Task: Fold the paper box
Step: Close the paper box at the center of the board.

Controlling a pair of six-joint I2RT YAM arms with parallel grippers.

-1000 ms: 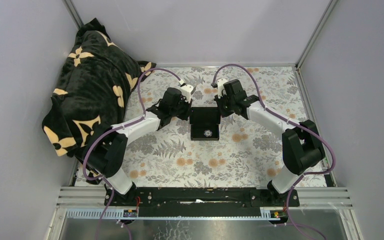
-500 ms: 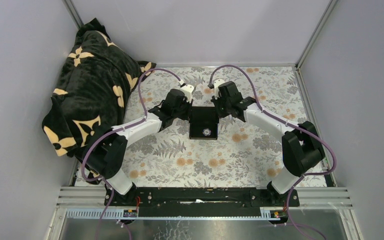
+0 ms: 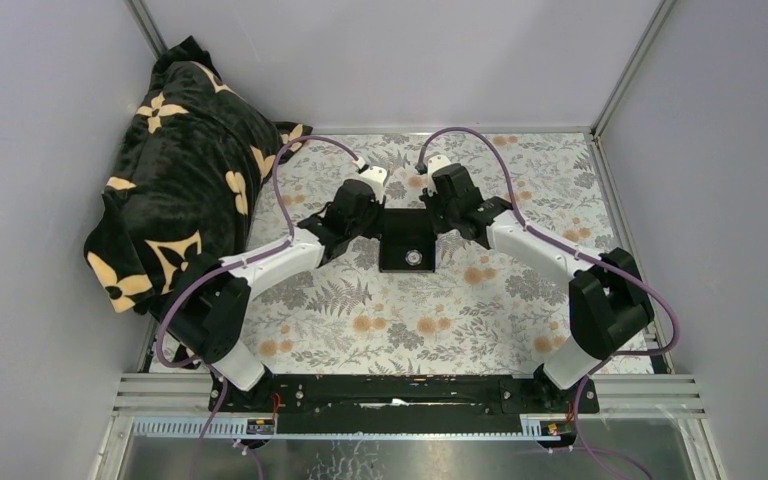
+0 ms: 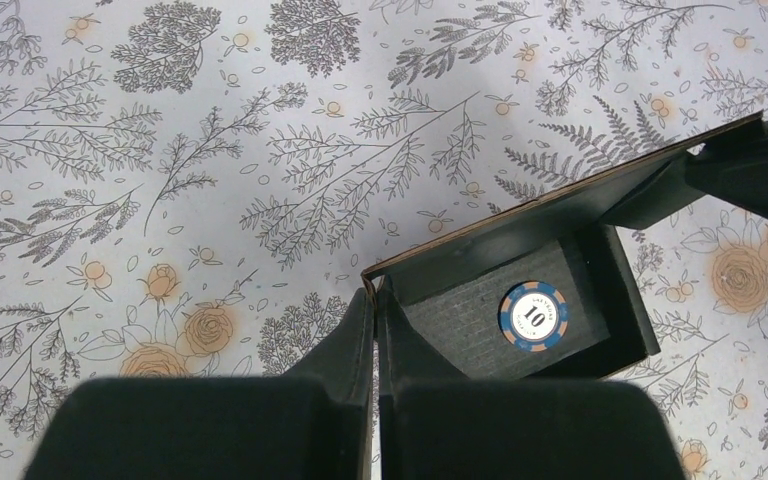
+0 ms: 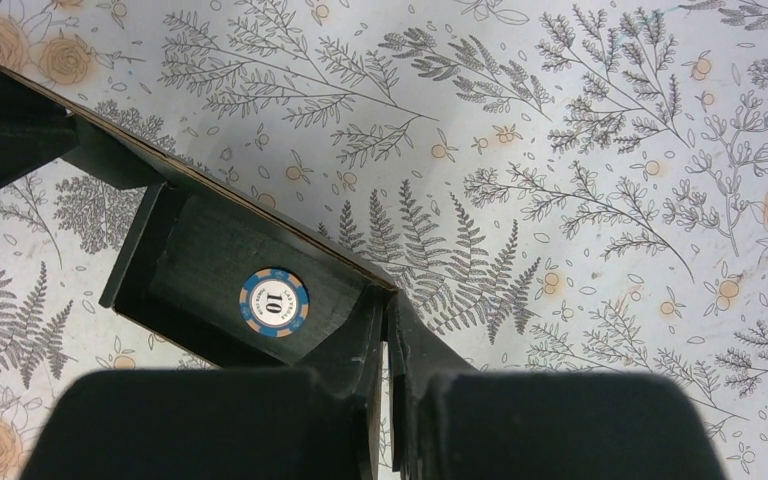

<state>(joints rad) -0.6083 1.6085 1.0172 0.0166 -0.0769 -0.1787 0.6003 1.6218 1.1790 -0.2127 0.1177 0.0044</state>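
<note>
I see both arms stretched forward and bent inward, so that they meet in the upper middle of the top view. The left gripper comes in from the left and the right gripper from the right. The paper box is between the 2, over the floral tablecloth.

In the left wrist view the fingers are pressed together on a thin wall at the corner of the box, in the lower middle of the frame. In the right wrist view the fingers pinch the opposite wall in the same way.

Inside the open box lies a blue chip with "10" written on it. The smaller print on its rim I cannot read.
</note>
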